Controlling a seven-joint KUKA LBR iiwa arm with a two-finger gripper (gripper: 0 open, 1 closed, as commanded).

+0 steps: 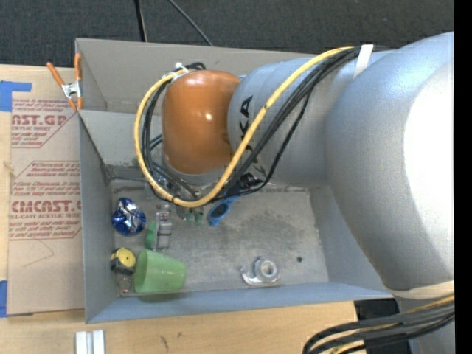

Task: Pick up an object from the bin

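Bin (287,231): grey metal, with a scuffed floor and a few small things in it, most of them in the left part.
Arm (383,161): big and silver, coming in from the right and covering the top right of the bin.
Cover (195,120): round and orange, on the end of the arm, above the back left part of the floor.
Cables (138,135): yellow and black, looped around the left side of the cover and running back along the arm.
Gripper (163,228): a small grey tip poking out below the cover, low over the left part of the floor. I cannot tell if it is open or closed (the cover and cables hide most of it).
Green bit (151,236): small, right by the left side of the gripper. I cannot tell if the gripper has it.
Cup (158,273): light green, lying on its side in the front left corner, just below the gripper.
Ball (127,217): shiny blue and white, near the left wall, a little to the left of the gripper and not touching it.
Yellow thing (122,260): small and round with some black on it, touching the left end of the cup, below the ball.
Ring (262,270): silver, flat on the floor near the front wall, well apart from the gripper and off to its right.
Blue bit (218,211): small, just under the cables, to the right of the gripper. I cannot tell if it lies in the bin or is part of the arm.
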